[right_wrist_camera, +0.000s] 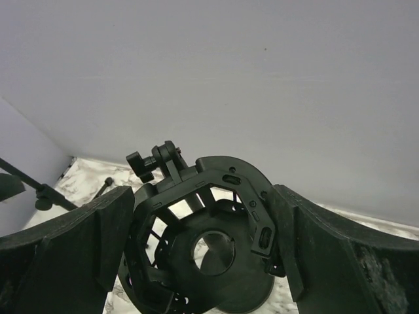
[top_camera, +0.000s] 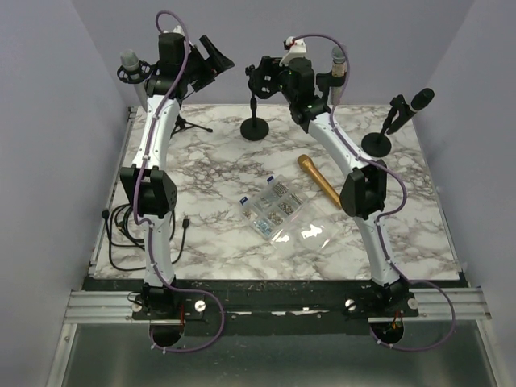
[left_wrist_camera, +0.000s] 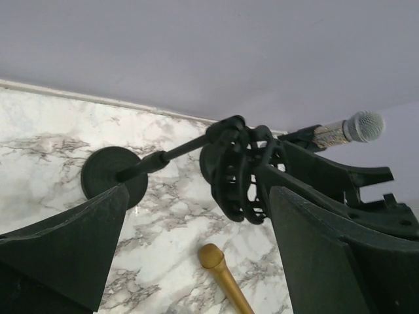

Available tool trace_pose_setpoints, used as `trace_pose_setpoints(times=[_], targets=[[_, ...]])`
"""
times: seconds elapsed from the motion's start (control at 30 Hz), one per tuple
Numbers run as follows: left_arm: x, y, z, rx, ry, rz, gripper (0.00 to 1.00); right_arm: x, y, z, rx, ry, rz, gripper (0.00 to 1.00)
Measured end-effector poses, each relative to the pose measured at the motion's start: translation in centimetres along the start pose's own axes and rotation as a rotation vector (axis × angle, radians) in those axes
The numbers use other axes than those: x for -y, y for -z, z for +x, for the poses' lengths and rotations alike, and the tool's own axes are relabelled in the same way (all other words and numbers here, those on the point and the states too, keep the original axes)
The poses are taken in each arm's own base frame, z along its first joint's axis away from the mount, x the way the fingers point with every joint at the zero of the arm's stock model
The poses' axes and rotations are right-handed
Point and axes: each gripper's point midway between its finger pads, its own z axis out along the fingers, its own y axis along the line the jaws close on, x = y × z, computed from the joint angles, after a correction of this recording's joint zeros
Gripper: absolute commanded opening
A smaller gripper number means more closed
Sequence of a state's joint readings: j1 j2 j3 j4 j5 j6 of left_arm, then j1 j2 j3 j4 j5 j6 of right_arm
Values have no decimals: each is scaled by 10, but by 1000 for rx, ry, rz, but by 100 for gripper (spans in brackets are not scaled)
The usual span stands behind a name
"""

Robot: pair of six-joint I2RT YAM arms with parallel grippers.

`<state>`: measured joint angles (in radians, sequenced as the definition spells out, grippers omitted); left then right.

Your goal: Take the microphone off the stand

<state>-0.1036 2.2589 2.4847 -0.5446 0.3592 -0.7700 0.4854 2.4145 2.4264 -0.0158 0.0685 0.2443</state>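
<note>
**Mount held empty, microphone lying on the marble**

Towards the middle of the table [top_camera: 201,242], just right of a clear parts box [top_camera: 274,208], the gold microphone [top_camera: 320,179] is seen lying flat, free of any holder. Beyond it, near the far edge, the round-based stand [top_camera: 255,129] is upright. Its shock mount [right_wrist_camera: 229,175] is clasped between the fingers of the right gripper [right_wrist_camera: 204,222], and the mount's centre is seen to be vacant. The left gripper [top_camera: 218,55] is held spread wide, with nothing in it, just left of the mount.

The removal is judged done or nearly so. Trouble could be caused chiefly by the release. If the mount is dragged as the fingers part, the stand may be tipped over. The microphone could also be knocked and rolled by the right arm's elbow, which shows just beside it in the top view.
</note>
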Motion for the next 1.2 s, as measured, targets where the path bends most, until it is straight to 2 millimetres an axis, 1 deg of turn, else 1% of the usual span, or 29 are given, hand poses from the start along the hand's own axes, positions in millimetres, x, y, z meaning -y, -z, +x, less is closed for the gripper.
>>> trace_pose_setpoints(times=[0.07, 0.13, 0.2, 0.3, 0.33, 0.4, 0.47, 0.5, 0.53, 0.6, 0.73, 0.83, 0.93, 1.0, 1.07, 1.2], targets=[[12, 8, -3, 0, -8, 30, 93, 2, -1, 0, 6, 8, 6, 92], [21, 11, 0, -11, -17, 53, 92, 4, -1, -2, 11, 19, 17, 90], [25, 14, 7, -29, -23, 60, 92, 7, -2, 1, 11, 34, 30, 88], [29, 22, 24, -71, -50, 47, 92, 11, -5, 4, 18, 63, 37, 86], [30, 25, 26, -77, -58, 41, 92, 11, -7, 3, 27, 73, 36, 85], [40, 35, 34, -90, -82, 42, 91, 12, -10, 1, 44, 102, 35, 83], [56, 50, 34, -85, -107, 58, 91, 13, -14, 1, 54, 140, 34, 81], [61, 55, 34, -81, -115, 65, 91, 14, -16, 0, 62, 161, 32, 80], [71, 63, 31, -69, -126, 81, 91, 14, -17, 0, 67, 177, 31, 79], [84, 77, 24, -47, -142, 101, 90, 11, -19, -1, 78, 217, 24, 78], [98, 97, 17, -24, -162, 119, 90, 7, -22, 2, 80, 299, 5, 77], [102, 105, 15, -16, -179, 114, 90, 8, -24, 4, 82, 349, 3, 75], [96, 110, 19, -30, -197, 78, 89, 9, -24, 7, 79, 383, -2, 73], [90, 114, 23, -42, -210, 53, 89, 9, -25, 14, 64, 398, -11, 73], [84, 119, 29, -60, -222, 29, 89, 11, -26, 30, 21, 416, -23, 73], [67, 127, 46, -101, -234, -15, 88, 20, -27, 69, -63, 435, -24, 75]])
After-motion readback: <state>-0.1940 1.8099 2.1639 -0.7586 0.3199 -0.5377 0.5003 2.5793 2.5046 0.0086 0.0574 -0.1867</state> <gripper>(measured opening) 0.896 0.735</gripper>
